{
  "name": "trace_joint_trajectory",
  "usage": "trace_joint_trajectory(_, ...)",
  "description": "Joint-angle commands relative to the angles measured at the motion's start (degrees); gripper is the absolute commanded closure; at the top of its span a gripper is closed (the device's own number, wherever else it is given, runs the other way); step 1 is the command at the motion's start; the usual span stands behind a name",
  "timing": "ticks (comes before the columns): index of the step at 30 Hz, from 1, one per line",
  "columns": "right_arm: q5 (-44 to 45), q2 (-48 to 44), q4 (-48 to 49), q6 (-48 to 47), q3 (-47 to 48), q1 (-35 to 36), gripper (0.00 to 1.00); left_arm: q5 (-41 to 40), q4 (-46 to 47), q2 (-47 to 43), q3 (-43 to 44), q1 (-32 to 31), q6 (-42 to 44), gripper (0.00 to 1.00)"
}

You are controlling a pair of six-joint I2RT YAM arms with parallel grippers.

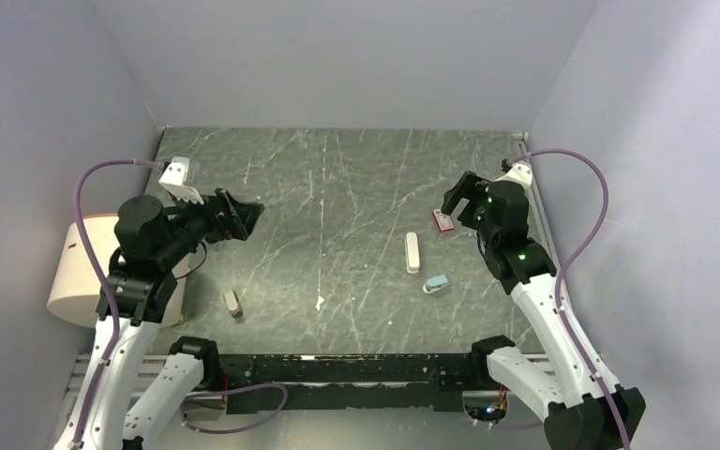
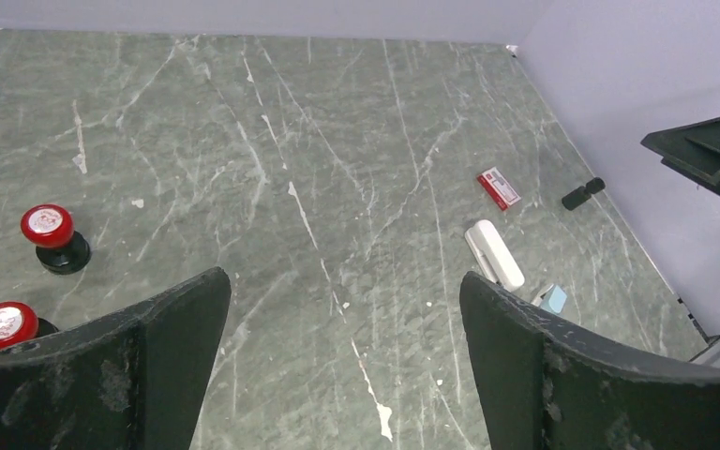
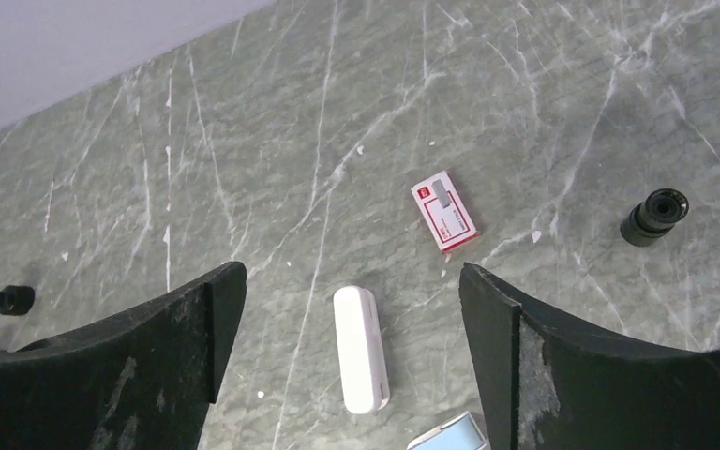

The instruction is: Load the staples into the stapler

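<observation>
Left gripper (image 2: 342,281) and right gripper (image 3: 352,272) hover agape, empty. Stubby beige stapler (image 1: 232,302) lies far left of long white plastic stapler (image 1: 412,251); staples in red-and-white box. Risk: right arm seizing that nearer lookalike.

A white stapler (image 1: 412,252) lies on the counter (image 1: 337,187), with a blue stapler (image 1: 437,283) near its near end. A red-and-white box (image 1: 442,220) lies farther back. Two red-capped stamps (image 2: 53,238) (image 2: 5,324) stand together.
</observation>
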Motion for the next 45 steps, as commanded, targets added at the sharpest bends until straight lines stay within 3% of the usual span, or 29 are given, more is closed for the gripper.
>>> trace_joint_trajectory(1, 2.69, 0.02, 1.45, 1.91, 0.04, -0.61, 0.09, 3.25, 2.68, -1.25, 0.05, 0.79, -1.24, 0.03)
trace_joint_trajectory(5, 2.53, 0.2, 1.46, 4.58, -0.36, -0.65, 0.07, 4.38, 2.03, -1.63, 0.46, 0.85, -2.29, 0.03)
trace_joint_trajectory(12, 0.89, 4.18, 4.26, 0.28, 0.9, -0.66, 0.07, 8.32, 5.36, -1.47, -2.19, 0.86, -5.3, 0.03)
trace_joint_trajectory(16, -0.37, 13.66, 3.99, -6.6, 6.1, -0.66, 0.02, 13.51, 9.58, 0.64, -4.45, 0.86, -6.45, 0.03)
trace_joint_trajectory(19, 4.05, 21.87, 4.21, -13.66, 9.49, -0.61, 0.02, 14.36, 8.41, 3.84, -4.11, 0.86, -4.62, 0.03)
trace_joint_trajectory(22, 2.96, 27.92, 2.49, -21.26, 12.01, -0.93, 0.01, 15.86, 7.82, 6.08, -3.72, 0.86, -3.0, 0.03)
trace_joint_trajectory(29, -0.53, 36.63, -0.21, -24.18, 14.16, -1.01, 0.02, 16.23, 11.0, 9.83, -5.43, 0.84, -5.02, 0.03)
trace_joint_trajectory(37, -0.34, 48.82, -6.1, -24.39, 19.39, -2.35, 0.2, 17.53, 13.7, 12.7, -6.99, 0.77, -7.32, 0.03)
trace_joint_trajectory(45, -6.48, 55.63, -5.98, -25.43, 22.32, -5.43, 0.32, 18.46, 13.76, 14.21, -7.53, 0.77, -7.76, 0.03)
